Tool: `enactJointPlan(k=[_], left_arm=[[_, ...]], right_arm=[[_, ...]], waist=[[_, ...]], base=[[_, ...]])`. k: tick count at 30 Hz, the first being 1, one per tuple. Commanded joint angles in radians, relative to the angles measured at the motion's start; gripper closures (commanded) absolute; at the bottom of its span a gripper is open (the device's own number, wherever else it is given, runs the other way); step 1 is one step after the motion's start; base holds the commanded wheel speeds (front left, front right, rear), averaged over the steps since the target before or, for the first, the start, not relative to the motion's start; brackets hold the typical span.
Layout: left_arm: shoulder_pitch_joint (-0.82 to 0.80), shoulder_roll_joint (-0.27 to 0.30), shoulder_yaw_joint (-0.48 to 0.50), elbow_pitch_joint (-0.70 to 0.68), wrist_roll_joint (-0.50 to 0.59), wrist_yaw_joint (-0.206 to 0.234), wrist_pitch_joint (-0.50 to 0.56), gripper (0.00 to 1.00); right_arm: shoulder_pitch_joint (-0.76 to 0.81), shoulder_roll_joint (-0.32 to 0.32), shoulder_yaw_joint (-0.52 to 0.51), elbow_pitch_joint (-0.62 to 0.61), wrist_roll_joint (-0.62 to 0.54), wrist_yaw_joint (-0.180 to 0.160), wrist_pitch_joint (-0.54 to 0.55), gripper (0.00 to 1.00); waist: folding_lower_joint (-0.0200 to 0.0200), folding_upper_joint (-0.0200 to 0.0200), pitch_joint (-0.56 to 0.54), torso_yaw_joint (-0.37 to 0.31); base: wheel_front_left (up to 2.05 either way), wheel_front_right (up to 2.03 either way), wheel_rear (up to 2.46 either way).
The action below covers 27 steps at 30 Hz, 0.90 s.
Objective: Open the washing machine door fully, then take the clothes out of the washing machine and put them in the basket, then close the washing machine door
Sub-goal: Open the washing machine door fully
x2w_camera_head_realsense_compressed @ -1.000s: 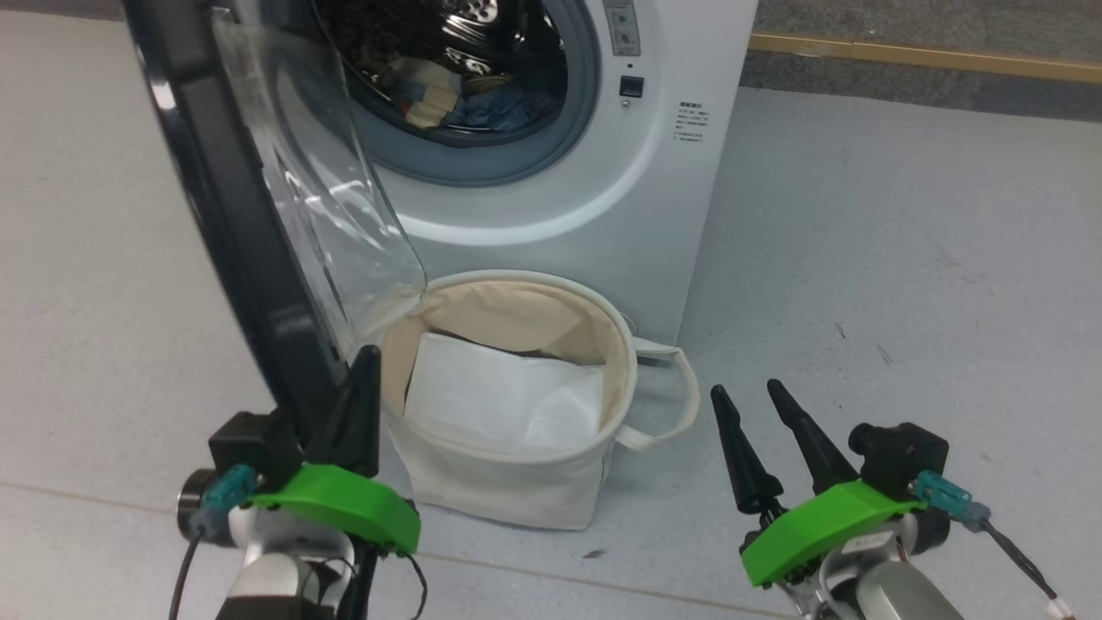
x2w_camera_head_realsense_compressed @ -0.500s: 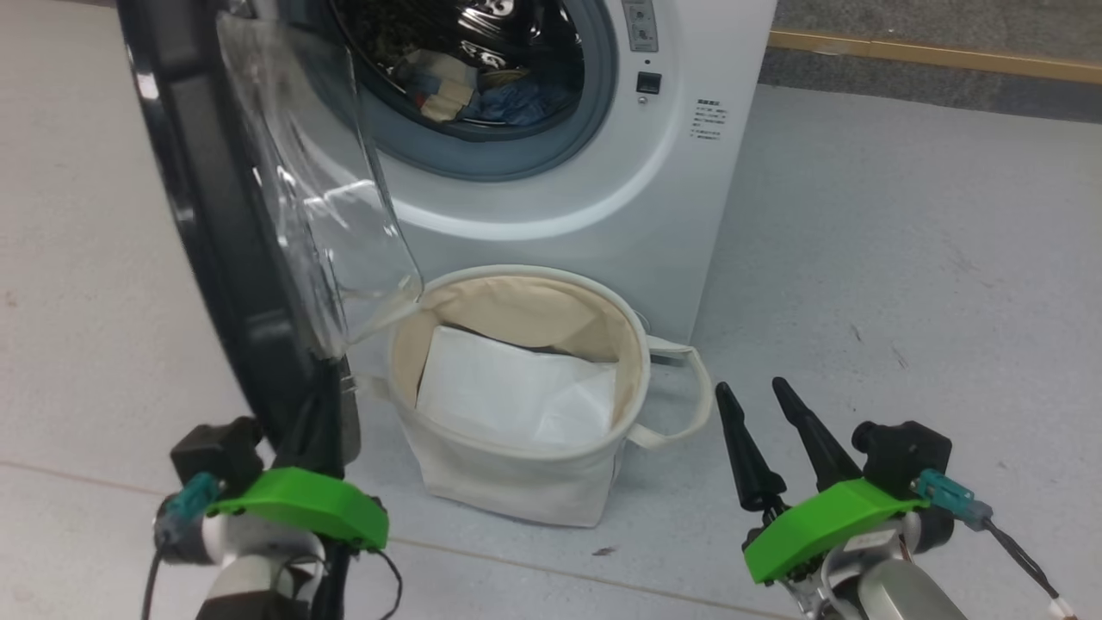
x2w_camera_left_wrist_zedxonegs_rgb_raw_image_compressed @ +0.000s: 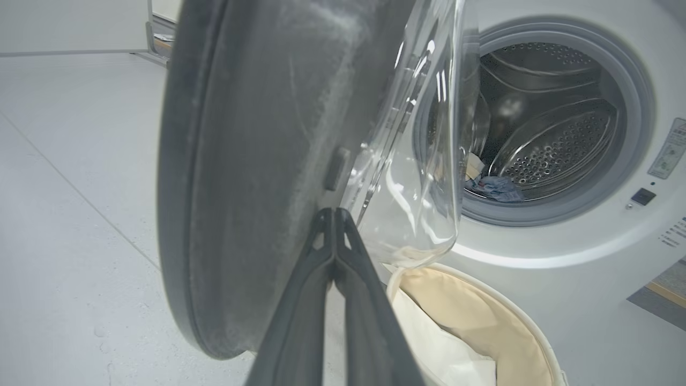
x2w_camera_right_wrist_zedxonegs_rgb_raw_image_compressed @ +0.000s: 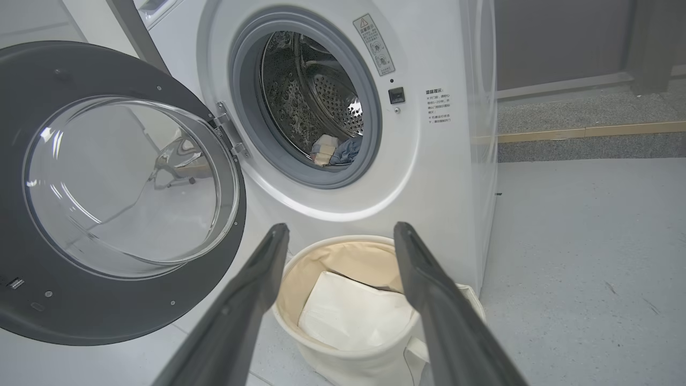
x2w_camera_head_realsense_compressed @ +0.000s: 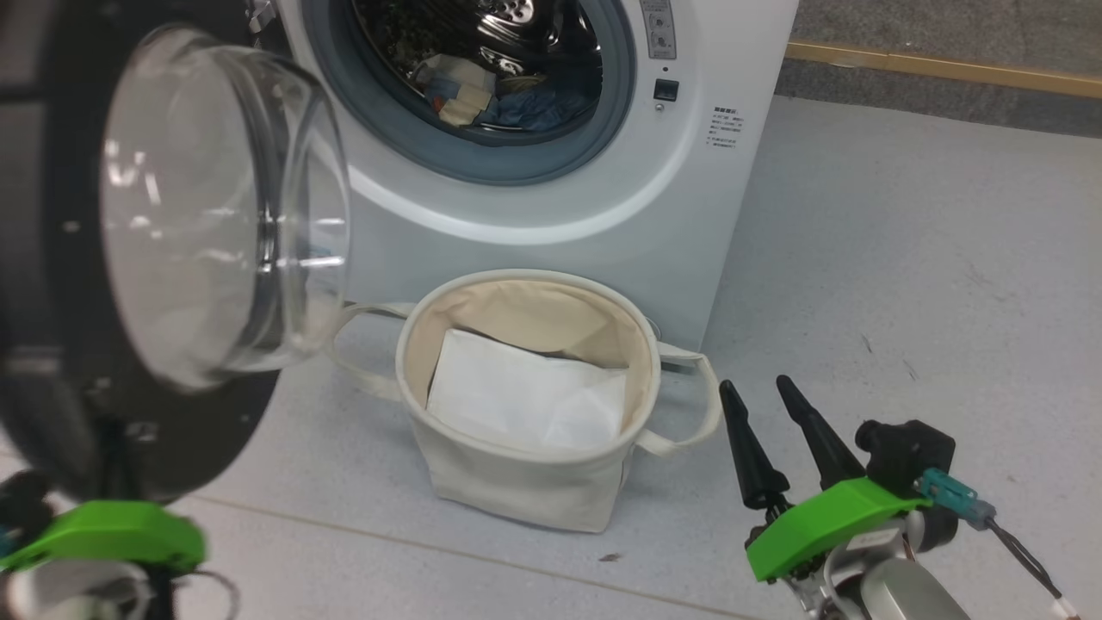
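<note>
The washing machine (x2w_camera_head_realsense_compressed: 551, 198) stands ahead, its porthole uncovered. The washing machine door (x2w_camera_head_realsense_compressed: 34, 301) is swung far out to the left, its glass bowl facing me. The clothes (x2w_camera_head_realsense_compressed: 491, 95), blue and cream, lie low in the steel drum. In front of the machine sits the basket (x2w_camera_head_realsense_compressed: 525, 482). In the left wrist view my left gripper (x2w_camera_left_wrist_zedxonegs_rgb_raw_image_compressed: 335, 212) is shut, its tips against the door's (x2w_camera_left_wrist_zedxonegs_rgb_raw_image_compressed: 241, 161) dark inner rim with nothing between them. My right gripper (x2w_camera_head_realsense_compressed: 754, 383) hangs open to the right of the basket, holding nothing; between its fingers (x2w_camera_right_wrist_zedxonegs_rgb_raw_image_compressed: 257, 279) I see the basket (x2w_camera_right_wrist_zedxonegs_rgb_raw_image_compressed: 348, 370).
A flat white sheet (x2w_camera_head_realsense_compressed: 525, 396) lines the basket. A wooden strip (x2w_camera_head_realsense_compressed: 947, 69) runs along the far wall edge at the right. Grey floor (x2w_camera_head_realsense_compressed: 904, 258) stretches open to the right of the machine.
The door has swung much wider to the left, and my left gripper has gone left with it. The camera has shifted slightly. The right gripper has stayed put.
</note>
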Motion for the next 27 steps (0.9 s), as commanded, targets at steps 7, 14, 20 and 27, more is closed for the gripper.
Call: enactJointPlan(k=[7,14,20,27], left_arm=[[-0.106,0.133,0.155,0.157,-0.065,-0.021,-0.074,1.00],[-0.132,0.164,0.192,0.252,-0.075,-0.065,-0.109,1.00],[-0.127,0.128,0.173,0.237,-0.053,-0.091,-0.115,1.00],[-0.096,0.078,0.131,0.166,-0.018,-0.111,-0.116,1.00]], right_arm=[[-0.012,0.018,0.021,-0.022,-0.012,0.008,-0.001,0.00],[-0.012,0.019,0.013,-0.012,-0.017,0.008,-0.003,0.00],[-0.008,0.019,0.006,-0.016,-0.020,0.008,0.001,0.00],[0.000,0.023,0.001,-0.023,-0.021,0.008,0.007,0.00]], waist=[[0.0000,0.0000,-0.007,-0.017],[0.0000,0.0000,-0.005,-0.033],[0.0000,0.0000,-0.005,-0.016],[0.0000,0.0000,-0.017,0.015]], base=[[0.00,0.00,0.00],[0.00,0.00,0.00],[0.00,0.00,0.00],[0.00,0.00,0.00]])
